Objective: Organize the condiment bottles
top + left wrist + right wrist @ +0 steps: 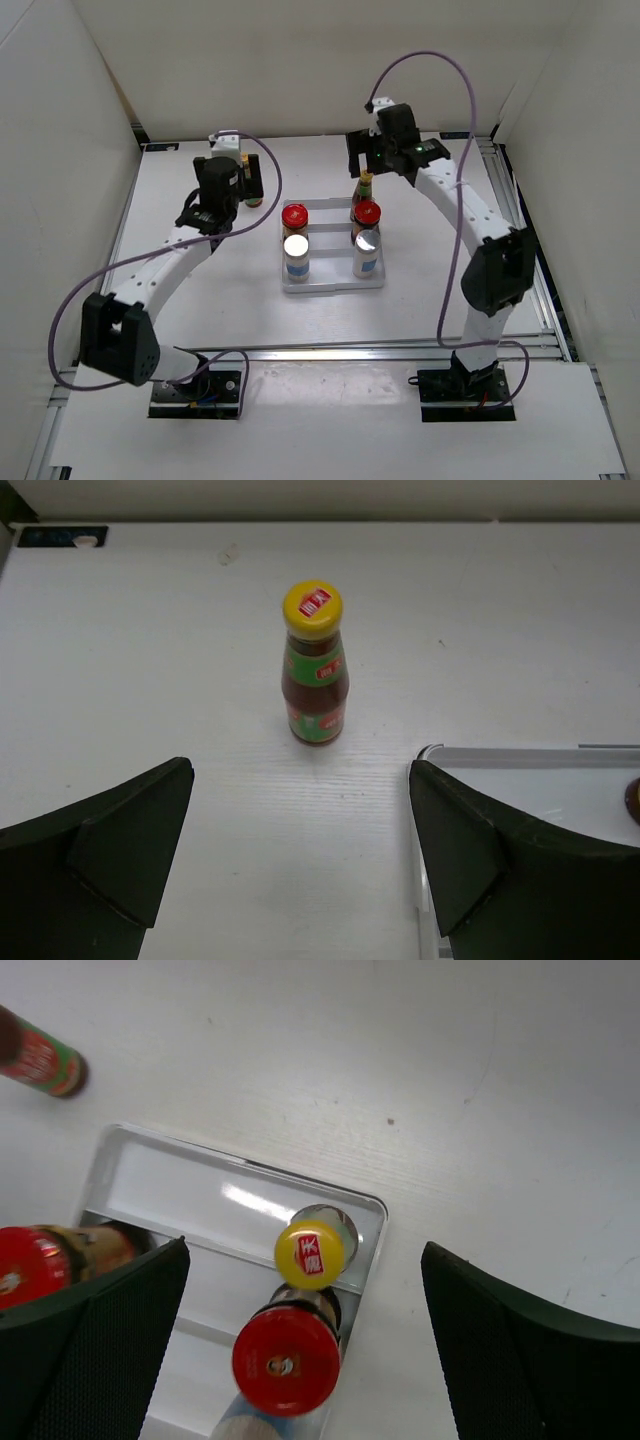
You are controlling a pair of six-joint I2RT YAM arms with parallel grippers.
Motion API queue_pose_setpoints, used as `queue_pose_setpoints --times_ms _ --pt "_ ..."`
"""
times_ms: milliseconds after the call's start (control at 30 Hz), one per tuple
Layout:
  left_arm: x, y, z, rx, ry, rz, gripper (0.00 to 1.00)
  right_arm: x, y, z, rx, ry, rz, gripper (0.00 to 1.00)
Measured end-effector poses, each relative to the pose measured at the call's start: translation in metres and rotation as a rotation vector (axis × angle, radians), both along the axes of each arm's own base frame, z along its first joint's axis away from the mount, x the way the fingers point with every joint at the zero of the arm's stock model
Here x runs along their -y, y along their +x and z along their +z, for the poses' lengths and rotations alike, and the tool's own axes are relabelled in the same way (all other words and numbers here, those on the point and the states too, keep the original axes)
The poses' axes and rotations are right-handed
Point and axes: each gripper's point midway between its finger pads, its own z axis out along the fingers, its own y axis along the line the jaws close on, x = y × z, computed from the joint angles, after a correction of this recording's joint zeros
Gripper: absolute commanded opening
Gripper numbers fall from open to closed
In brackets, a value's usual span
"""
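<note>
Overhead, a white desk (210, 300) sits boxed in by plain white walls (300, 60), with a white ridged tray (334, 287) near its middle. Only that view takes in the whole tray. Its left column holds the left red-lidded jar (294, 215) and, nearer the arm bases, the left shaker (296, 248). Its right column holds the tray slim bottle (364, 189) farthest back, then the right red-lidded jar (367, 212), then the right shaker (366, 242), all upright and close together.

From above, the left gripper (300, 770) mostly hides the desk slim bottle (315, 665). The left wrist view shows it plainly: upright on bare desk, yellow cap and green neck, near the tray's corner but apart from it. That gripper's fingers stand wide apart, holding nothing, with the bottle out ahead of them.

The right wrist view looks straight down on the yellow cap and the red lid beside it. The right gripper (305, 1250) is spread wide above them, gripping nothing.
</note>
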Motion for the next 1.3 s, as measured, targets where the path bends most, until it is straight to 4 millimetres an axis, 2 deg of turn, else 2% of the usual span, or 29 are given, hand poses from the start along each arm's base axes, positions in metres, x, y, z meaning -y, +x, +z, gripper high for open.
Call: queue_pose_setpoints --times_ms 200,300,333,400,500,700,800,867,900,967,1000,1133,1300 --pt "0.019 0.036 -0.062 -0.122 0.007 -0.029 1.00 0.012 -0.037 0.107 0.190 0.113 0.030 1.00" --pt "0.023 0.054 -0.077 -0.142 0.009 -0.025 1.00 0.021 -0.060 0.139 0.253 0.147 0.043 1.00" --pt "0.023 0.060 -0.079 -0.142 0.009 -0.021 1.00 0.023 -0.066 0.143 0.262 0.151 0.047 1.00" --pt "0.022 0.073 -0.084 -0.140 0.009 -0.008 1.00 0.027 -0.077 0.148 0.270 0.159 0.057 1.00" --pt "0.018 0.091 -0.088 -0.128 0.007 0.015 1.00 0.029 -0.085 0.142 0.258 0.153 0.068 1.00" --pt "0.006 0.113 -0.104 -0.141 0.018 0.060 1.00 0.031 -0.089 0.126 0.219 0.117 0.082 1.00" --pt "0.003 0.120 -0.116 -0.155 0.024 0.075 0.98 0.033 -0.089 0.125 0.218 0.111 0.082 1.00" --pt "0.002 0.125 -0.123 -0.162 0.025 0.079 0.87 0.034 -0.088 0.125 0.219 0.104 0.083 1.00" --pt "0.001 0.127 -0.126 -0.166 0.024 0.083 0.71 0.035 -0.089 0.124 0.218 0.100 0.085 1.00" --pt "-0.001 0.129 -0.131 -0.172 0.019 0.086 0.52 0.037 -0.089 0.122 0.213 0.093 0.084 1.00" --pt "-0.001 0.129 -0.131 -0.171 0.017 0.081 0.36 0.038 -0.089 0.122 0.210 0.090 0.083 1.00" --pt "-0.003 0.130 -0.131 -0.174 0.017 0.083 0.11 0.040 -0.091 0.119 0.197 0.084 0.081 1.00" --pt "-0.003 0.129 -0.130 -0.178 0.024 0.078 0.11 0.044 -0.101 0.122 0.190 0.083 0.084 1.00"
